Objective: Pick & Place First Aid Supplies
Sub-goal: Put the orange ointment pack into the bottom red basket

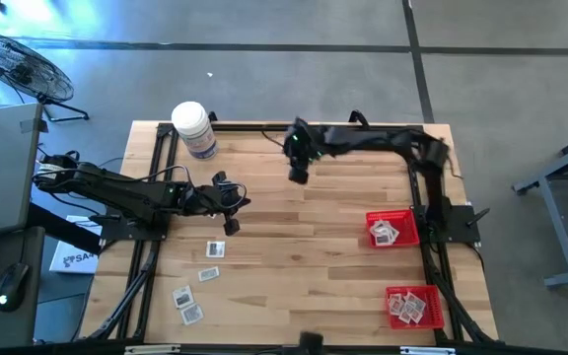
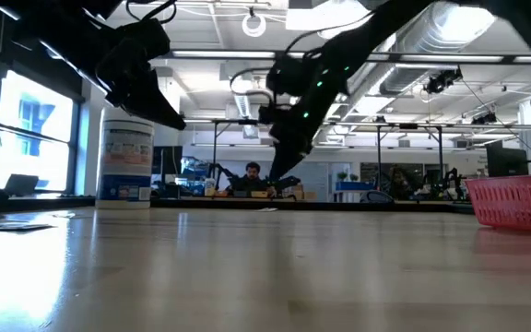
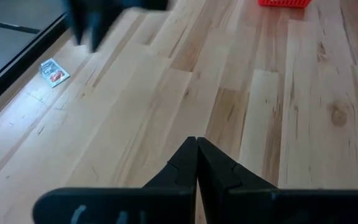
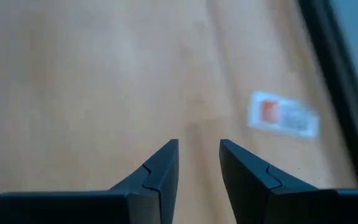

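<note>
My right jaws (image 4: 199, 163) hang apart and empty over the desk (image 1: 304, 247), one packet (image 4: 283, 116) lying flat just ahead, long axis slanting across the grain. My left jaws (image 3: 196, 163) are pressed together, four packets (image 1: 197, 284) near them

The left arm reaches in, raised, from the table's left side, its left gripper (image 3: 196, 163) pinched fully closed, fingertips touching. The right arm stretches from the right side across the far edge toward the middle, and its right gripper (image 4: 199, 163) hangs with fingers parted, empty.
</note>
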You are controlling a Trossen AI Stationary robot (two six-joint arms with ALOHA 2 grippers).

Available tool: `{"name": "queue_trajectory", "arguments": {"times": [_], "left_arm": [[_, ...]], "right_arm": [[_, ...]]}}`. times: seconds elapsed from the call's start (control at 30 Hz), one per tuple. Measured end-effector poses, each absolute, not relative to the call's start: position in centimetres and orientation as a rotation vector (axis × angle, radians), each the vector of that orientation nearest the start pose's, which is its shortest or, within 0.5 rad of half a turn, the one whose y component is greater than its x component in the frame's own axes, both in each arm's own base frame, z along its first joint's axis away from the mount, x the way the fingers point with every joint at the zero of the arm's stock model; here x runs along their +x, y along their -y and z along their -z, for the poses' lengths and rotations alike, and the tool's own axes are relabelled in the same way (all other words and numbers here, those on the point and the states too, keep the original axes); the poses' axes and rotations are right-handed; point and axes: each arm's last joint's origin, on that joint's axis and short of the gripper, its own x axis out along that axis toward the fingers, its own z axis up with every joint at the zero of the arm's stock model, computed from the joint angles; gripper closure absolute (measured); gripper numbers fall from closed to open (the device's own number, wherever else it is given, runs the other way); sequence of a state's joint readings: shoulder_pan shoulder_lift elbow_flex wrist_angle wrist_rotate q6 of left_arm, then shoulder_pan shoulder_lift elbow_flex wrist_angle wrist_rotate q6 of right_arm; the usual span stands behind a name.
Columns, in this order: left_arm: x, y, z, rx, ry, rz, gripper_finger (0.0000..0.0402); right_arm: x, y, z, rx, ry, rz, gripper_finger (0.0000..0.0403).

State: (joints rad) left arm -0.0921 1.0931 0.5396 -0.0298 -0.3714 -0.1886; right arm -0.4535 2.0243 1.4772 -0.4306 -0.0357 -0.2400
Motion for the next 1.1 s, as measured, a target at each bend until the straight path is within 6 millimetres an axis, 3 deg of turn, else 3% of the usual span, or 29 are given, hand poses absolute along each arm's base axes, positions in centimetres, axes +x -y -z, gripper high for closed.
{"name": "queue_trajectory", "arguments": {"times": [0.2,0.33,0.43,0.63,0.87,1.1], "left_arm": [[21.7,1.0,-20.7,-0.045,-0.552,-0.324,0.0401],[21.6,0.9,-20.6,-0.041,-0.568,-0.325,0.0401],[21.6,0.9,-20.6,-0.04,-0.572,-0.325,0.0401],[21.6,0.9,-20.6,-0.039,-0.572,-0.328,0.0401],[21.6,0.9,-20.6,-0.038,-0.572,-0.33,0.0401],[21.6,0.9,-20.6,-0.038,-0.571,-0.331,0.0401]], "right_arm": [[41.0,24.9,-17.0,0.085,-0.964,0.245,0.0292],[41.3,27.7,-15.6,0.194,-0.985,0.248,0.0293],[40.9,28.6,-14.9,0.277,-1.047,0.201,0.0293],[40.1,28.9,-14.4,0.245,-1.1,0.178,0.0293],[40.0,29.3,-14.5,0.133,-1.071,0.086,0.0293],[39.2,31.4,-14.0,0.123,-0.988,0.142,0.0293]]}}
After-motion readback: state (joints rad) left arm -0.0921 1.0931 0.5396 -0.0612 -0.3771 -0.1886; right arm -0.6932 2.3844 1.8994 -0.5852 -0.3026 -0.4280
